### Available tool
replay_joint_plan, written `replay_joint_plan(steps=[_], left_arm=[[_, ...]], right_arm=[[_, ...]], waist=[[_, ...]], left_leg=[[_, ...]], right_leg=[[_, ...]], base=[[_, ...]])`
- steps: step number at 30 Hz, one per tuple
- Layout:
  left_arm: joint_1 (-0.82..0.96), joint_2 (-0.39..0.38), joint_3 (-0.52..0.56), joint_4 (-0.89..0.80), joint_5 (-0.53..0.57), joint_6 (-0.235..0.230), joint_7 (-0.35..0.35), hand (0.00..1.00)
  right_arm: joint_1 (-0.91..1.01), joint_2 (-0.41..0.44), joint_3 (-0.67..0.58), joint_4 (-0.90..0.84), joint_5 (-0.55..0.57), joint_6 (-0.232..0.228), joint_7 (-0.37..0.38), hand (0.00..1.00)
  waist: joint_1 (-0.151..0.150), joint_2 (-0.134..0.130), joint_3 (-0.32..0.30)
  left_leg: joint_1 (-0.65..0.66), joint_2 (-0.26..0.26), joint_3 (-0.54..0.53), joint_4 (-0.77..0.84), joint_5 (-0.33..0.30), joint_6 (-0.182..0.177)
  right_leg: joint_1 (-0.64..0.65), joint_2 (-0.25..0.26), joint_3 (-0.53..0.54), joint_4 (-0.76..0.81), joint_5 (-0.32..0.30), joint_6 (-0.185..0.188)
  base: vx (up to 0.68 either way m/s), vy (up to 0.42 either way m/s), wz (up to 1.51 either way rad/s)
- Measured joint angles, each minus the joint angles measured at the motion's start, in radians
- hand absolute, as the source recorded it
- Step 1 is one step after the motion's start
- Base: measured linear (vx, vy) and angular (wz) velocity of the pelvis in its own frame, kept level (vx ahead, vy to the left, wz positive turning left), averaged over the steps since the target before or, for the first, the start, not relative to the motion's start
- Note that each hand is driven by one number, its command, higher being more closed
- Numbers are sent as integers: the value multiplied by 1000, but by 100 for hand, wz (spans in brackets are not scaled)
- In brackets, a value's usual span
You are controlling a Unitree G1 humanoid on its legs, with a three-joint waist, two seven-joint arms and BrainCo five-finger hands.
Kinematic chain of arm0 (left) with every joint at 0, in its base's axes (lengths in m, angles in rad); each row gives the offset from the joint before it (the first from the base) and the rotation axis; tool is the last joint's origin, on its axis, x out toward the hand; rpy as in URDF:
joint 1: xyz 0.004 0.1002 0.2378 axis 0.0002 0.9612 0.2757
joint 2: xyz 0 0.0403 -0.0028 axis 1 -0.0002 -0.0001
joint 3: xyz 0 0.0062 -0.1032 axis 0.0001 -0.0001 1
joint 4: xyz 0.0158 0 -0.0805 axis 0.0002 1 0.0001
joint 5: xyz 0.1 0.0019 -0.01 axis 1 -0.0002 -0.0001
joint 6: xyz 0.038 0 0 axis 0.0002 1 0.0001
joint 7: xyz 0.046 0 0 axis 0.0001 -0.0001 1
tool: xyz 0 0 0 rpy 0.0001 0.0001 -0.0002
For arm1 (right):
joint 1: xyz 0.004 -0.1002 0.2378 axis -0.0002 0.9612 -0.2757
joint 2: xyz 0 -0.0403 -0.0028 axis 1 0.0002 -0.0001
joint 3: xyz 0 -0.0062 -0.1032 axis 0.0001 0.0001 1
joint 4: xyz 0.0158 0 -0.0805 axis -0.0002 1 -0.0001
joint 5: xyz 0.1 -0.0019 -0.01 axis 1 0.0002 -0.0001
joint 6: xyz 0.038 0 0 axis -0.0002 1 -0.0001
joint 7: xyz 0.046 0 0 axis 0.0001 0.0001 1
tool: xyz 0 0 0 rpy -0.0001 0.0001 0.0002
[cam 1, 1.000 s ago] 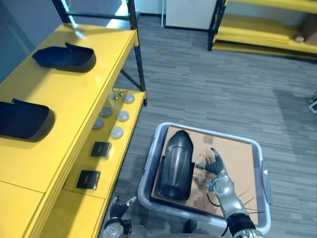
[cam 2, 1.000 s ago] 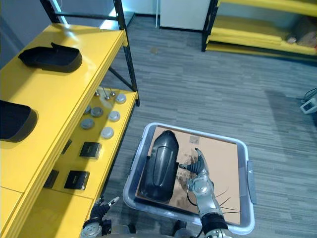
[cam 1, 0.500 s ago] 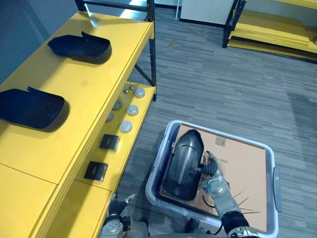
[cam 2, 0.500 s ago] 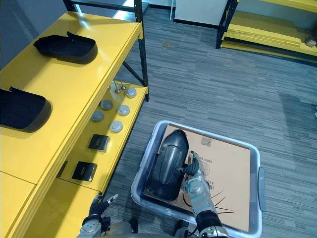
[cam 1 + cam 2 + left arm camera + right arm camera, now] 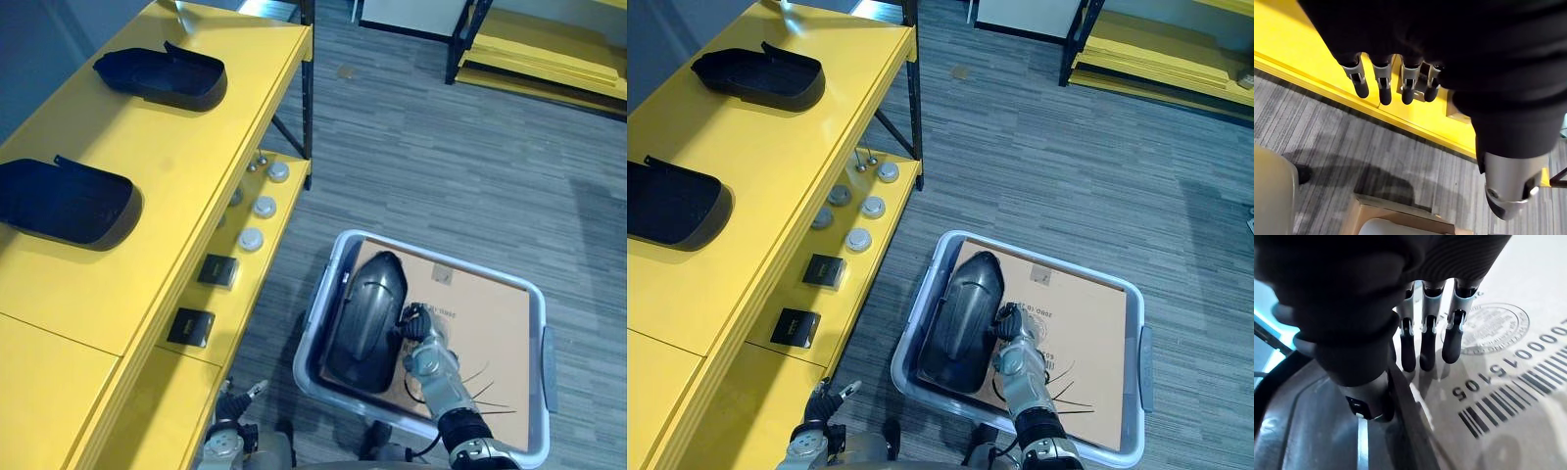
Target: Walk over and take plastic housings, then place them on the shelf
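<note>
I am looking down at a grey bin (image 5: 1068,267) sitting on striped grey carpet (image 5: 1038,157) | a printed cardboard sheet (image 5: 1087,333) is lying flat inside it | round silver discs (image 5: 873,207) are clustering left of the bin | two black square boxes (image 5: 823,269) are lying nearer me, apart.

Right hand (image 5: 423,351) reaches down, fingers curled; left hand (image 5: 1383,88) hangs low, fingers relaxed.
</note>
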Motion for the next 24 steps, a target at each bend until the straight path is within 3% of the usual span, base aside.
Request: replay_joint_plan(steps=[7, 14, 22, 24], left_arm=[[-3, 0, -1, 0, 0, 8, -1, 0], [-5, -1, -26, -29, 0, 7, -1, 0], [21, -2, -159, -423, 14, -23, -1, 0], [23, -4, -190, -568, 19, -30, 0, 0]], right_arm=[[0, -1, -21, -1, 11, 0, 3, 100], [3, 1, -54, -100, 55, -10, -10, 100], [23, 0, -59, -342, 85, -70, -102, 100], [24, 5, -56, -400, 89, -84, -117, 100]], waist=[[-1, -1, 0], [-2, -4, -1], [-2, -8, -4], [-4, -8, -4]], left_leg=[[11, -6, -2, -1, 0, 0], [12, -15, -19, -33, 16, 23], [-11, -30, -41, -65, 34, 38], [-11, -30, -48, -97, 34, 38]], right_leg=[[14, -5, 0, -7, 6, 2], [16, -3, 0, -38, 38, 0], [-14, -16, 2, -39, 37, 0], [-28, -16, 5, -39, 19, 16]], base=[[-32, -28, 0], [-64, -33, 4], [-116, -29, 6], [-139, -46, 4]])
